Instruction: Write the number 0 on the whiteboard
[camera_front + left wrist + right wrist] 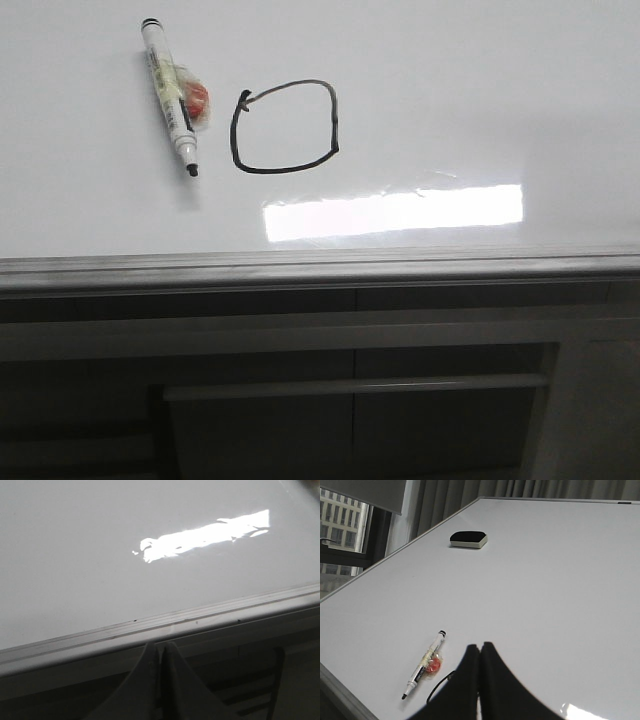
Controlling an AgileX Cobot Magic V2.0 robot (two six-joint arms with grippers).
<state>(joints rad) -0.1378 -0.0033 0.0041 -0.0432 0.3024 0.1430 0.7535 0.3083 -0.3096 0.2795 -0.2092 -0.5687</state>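
Note:
The number 0 (287, 127) is a black roundish-square loop drawn on the whiteboard (480, 90). A white marker (169, 95) with an orange lump taped to it lies uncapped just left of the loop. Neither gripper shows in the front view. My right gripper (480, 646) is shut and empty above the board; it hides most of the loop (439, 684), and the marker (424, 665) lies beside it. My left gripper (160, 645) is shut and empty, off the board by its grey edge strip (150, 625).
A black and white eraser (468, 539) lies far up the board near its edge. A bright rectangular glare (392, 212) sits near the board's front edge. Dark grey panels with a bar (355, 386) are below the edge strip. A window (342, 530) is beyond the board.

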